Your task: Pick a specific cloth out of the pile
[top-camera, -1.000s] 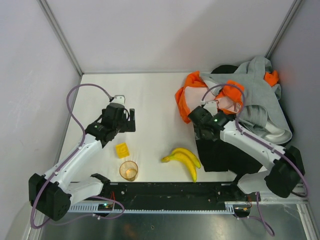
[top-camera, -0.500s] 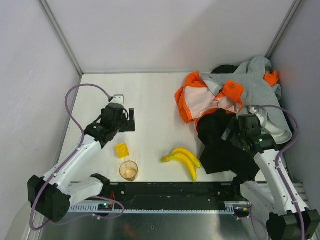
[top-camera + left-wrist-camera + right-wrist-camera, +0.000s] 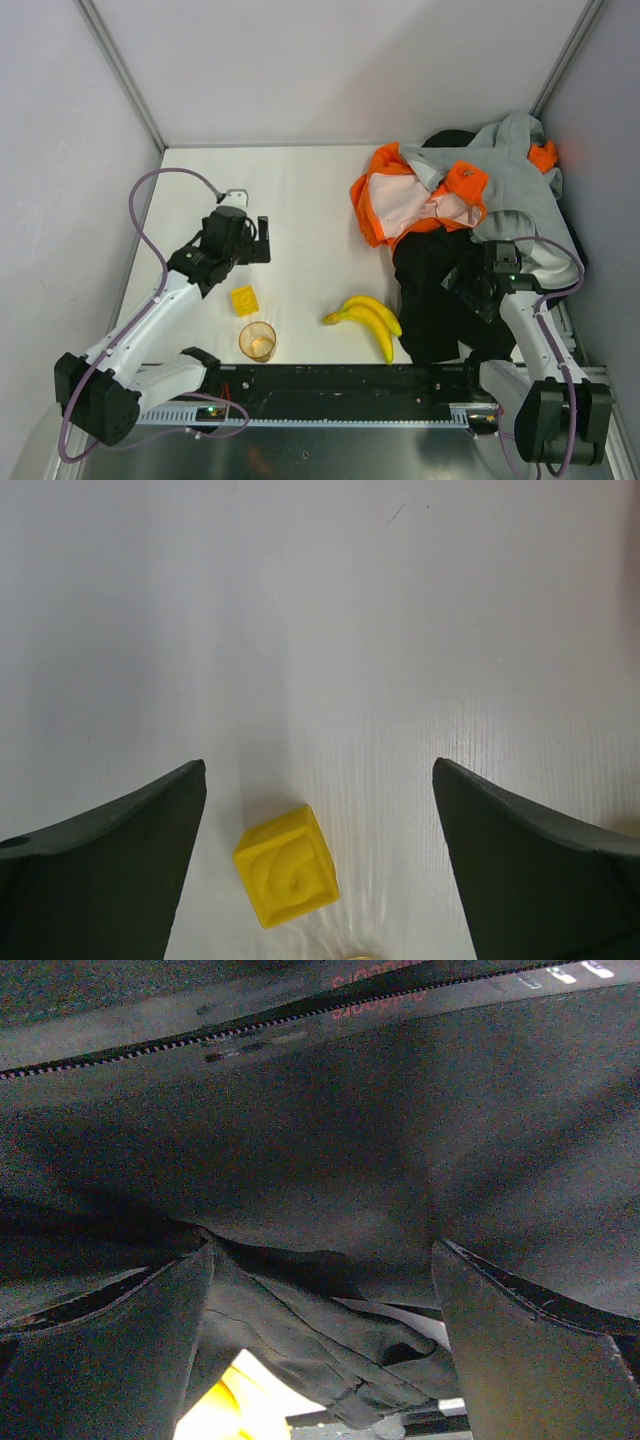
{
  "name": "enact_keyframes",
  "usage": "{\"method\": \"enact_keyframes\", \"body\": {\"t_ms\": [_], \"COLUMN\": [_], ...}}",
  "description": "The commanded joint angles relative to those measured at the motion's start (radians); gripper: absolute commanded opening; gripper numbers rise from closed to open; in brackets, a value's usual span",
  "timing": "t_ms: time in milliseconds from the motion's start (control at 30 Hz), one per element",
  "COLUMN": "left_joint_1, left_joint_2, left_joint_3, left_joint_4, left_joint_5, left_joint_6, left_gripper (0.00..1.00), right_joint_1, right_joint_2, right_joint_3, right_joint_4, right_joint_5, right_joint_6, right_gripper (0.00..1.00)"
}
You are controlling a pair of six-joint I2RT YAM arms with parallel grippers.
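Overhead and wrist views of the sorting task at an early stage. The right fingers (image 3: 472,288) hang spread wide over the black garment (image 3: 430,290), which drapes off the near side of the pile (image 3: 500,200). The wrist view shows dark fabric across the gap and just beyond both tips, with nothing pinched. The small orange cloth (image 3: 543,155) shows only as a corner, well beyond these fingers at the far edge of the pile, partly tucked under the grey garment (image 3: 510,175). Closer to the fingers lies the larger orange garment with pale lining (image 3: 400,205), which is not the target.

The left fingers (image 3: 264,240) are likewise spread wide and hold nothing, poised above the bare tabletop (image 3: 300,190). A yellow cube (image 3: 287,878) sits between the two tips in the wrist view, with a cup (image 3: 257,340) and bananas (image 3: 365,318) further off.

Judged progress: no step is complete. The cloth is not grasped, freed or separated from the heap. Left to do: close on the black garment and draw it clear.
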Motion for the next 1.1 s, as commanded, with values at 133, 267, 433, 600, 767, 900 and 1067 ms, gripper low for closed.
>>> {"method": "enact_keyframes", "body": {"t_ms": [133, 267, 433, 600, 767, 900, 1067], "left_joint_1": [-0.004, -0.004, -0.005, -0.005, -0.004, -0.004, -0.004], "left_joint_2": [-0.029, -0.038, -0.047, -0.049, -0.052, -0.056, -0.059], "left_joint_3": [0.009, 0.006, 0.003, 0.002, 0.002, 0.002, 0.001], "left_joint_4": [0.03, 0.03, 0.03, 0.03, 0.03, 0.03, 0.029], "left_joint_5": [0.014, 0.012, 0.006, 0.004, 0.0, -0.004, -0.007], "left_joint_6": [0.0, 0.0, 0.0, 0.0, 0.002, 0.003, 0.004], "left_gripper": [1.0, 1.0, 1.0, 1.0, 1.0, 1.0, 1.0], "right_joint_1": [0.006, 0.029, 0.044, 0.044, 0.068, 0.085, 0.097], "right_joint_2": [0.036, 0.055, -0.026, -0.114, -0.155, -0.133, -0.051], "right_joint_3": [-0.069, -0.089, -0.082, -0.045, 0.052, 0.152, 0.278], "right_joint_4": [0.132, 0.158, 0.139, 0.107, 0.093, 0.102, 0.129], "right_joint_5": [-0.028, -0.062, -0.075, -0.105, -0.117, -0.116, -0.104], "right_joint_6": [0.024, 0.015, 0.023, 0.037, 0.041, 0.023, -0.018], "right_gripper": [0.81, 0.46, 0.02, 0.0, 0.0, 0.0, 0.0]}}
